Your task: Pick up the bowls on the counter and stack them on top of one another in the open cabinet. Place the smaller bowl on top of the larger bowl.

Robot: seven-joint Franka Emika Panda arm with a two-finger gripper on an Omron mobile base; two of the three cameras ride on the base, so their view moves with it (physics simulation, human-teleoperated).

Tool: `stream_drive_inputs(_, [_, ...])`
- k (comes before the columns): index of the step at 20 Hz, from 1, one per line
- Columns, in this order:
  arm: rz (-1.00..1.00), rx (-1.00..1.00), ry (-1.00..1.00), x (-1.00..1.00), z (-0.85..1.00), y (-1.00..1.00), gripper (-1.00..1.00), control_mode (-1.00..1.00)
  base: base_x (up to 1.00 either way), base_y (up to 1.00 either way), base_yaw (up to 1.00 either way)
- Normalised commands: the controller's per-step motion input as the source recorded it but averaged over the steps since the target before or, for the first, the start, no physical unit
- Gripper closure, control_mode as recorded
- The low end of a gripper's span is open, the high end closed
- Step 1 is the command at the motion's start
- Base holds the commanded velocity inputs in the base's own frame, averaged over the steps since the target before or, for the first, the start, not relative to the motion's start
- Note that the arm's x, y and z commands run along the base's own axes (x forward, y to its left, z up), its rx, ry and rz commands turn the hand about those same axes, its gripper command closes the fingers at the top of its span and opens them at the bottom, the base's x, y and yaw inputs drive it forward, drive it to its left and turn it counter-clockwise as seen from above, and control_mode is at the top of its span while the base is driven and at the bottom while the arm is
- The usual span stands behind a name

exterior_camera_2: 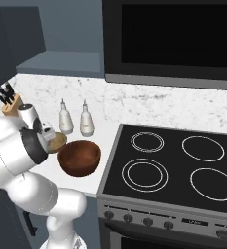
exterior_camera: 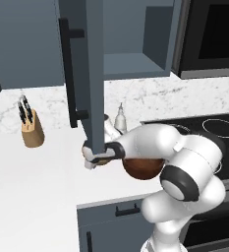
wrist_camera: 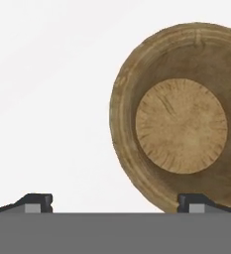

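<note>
smaller bowl [wrist_camera: 179, 131] cropped right, larger bowl [exterior_camera: 141, 167] arm-hidden

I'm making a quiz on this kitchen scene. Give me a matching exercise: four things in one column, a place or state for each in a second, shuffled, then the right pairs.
Things:
1. smaller bowl
2. larger bowl
3. knife block
4. claw

Places or states:
A. open, above the counter
B. tan, shallow, beneath the claw
C. reddish-brown, next to the stovetop
D. by the backsplash, holding knives

Pairs: 1-B, 2-C, 3-D, 4-A
</note>
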Motion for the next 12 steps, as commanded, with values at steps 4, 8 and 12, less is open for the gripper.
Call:
stream_drive_inputs(4, [0.0,0.0,0.0,0.08,-0.08,0.0,-1.0,-1.0,0.0,0.0,0.0])
stream_drive_inputs(8, [0.0,0.0,0.0,0.22,-0.29,0.0,-1.0,-1.0,0.0,0.0,0.0])
stream_drive_inputs(12, [0.0,0.0,0.0,0.15,-0.27,0.0,-1.0,-1.0,0.0,0.0,0.0])
